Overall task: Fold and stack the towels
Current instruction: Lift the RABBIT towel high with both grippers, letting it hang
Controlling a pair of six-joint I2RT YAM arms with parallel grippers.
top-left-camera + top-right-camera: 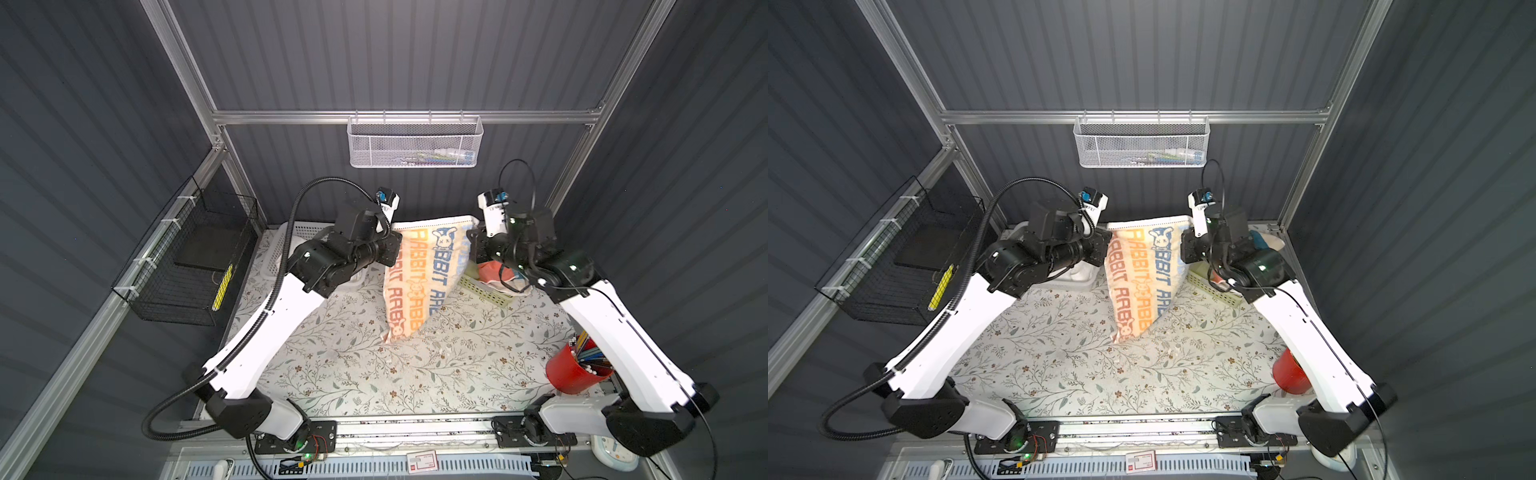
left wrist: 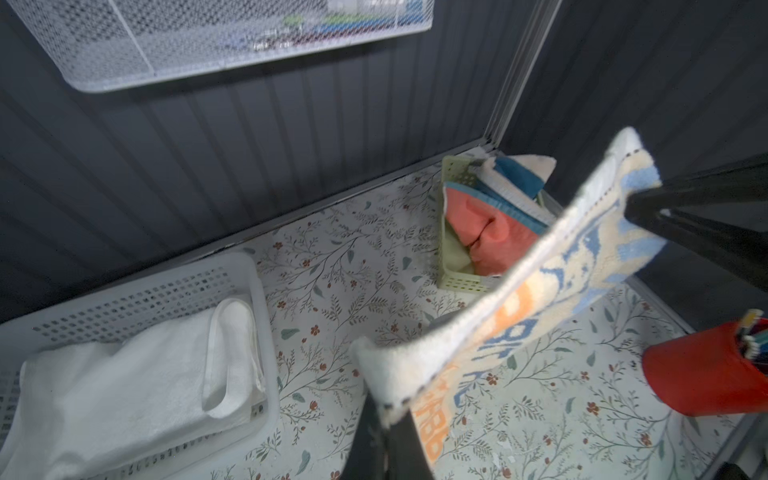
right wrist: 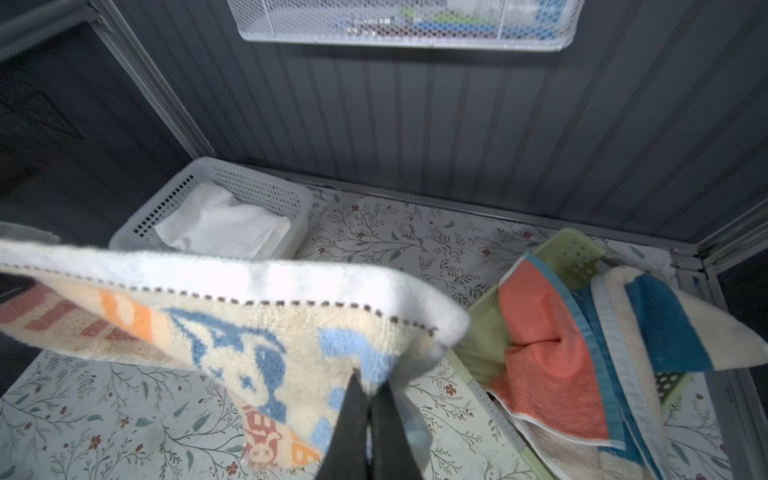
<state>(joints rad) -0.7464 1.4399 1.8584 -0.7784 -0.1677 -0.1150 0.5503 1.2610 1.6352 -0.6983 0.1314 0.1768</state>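
The orange-blue towel with big letters (image 1: 417, 274) (image 1: 1140, 274) hangs above the flowered table, stretched by its top edge between both grippers. My left gripper (image 1: 390, 227) (image 2: 388, 419) is shut on one top corner of the towel (image 2: 540, 291). My right gripper (image 1: 473, 229) (image 3: 368, 386) is shut on the other corner (image 3: 249, 328). Its lower tip touches the table. A folded white towel (image 2: 137, 386) (image 3: 220, 224) lies in a white basket (image 2: 166, 286). The coral towel (image 2: 482, 224) (image 3: 540, 332) and the cream-blue towel (image 3: 656, 328) sit crumpled in a green basket (image 3: 577, 253).
A red cup of pencils (image 1: 573, 370) (image 2: 702, 370) stands at the right front beside my right arm. A black wire basket (image 1: 187, 257) hangs on the left wall. A white mesh basket (image 1: 415, 141) hangs on the back rail above the towel.
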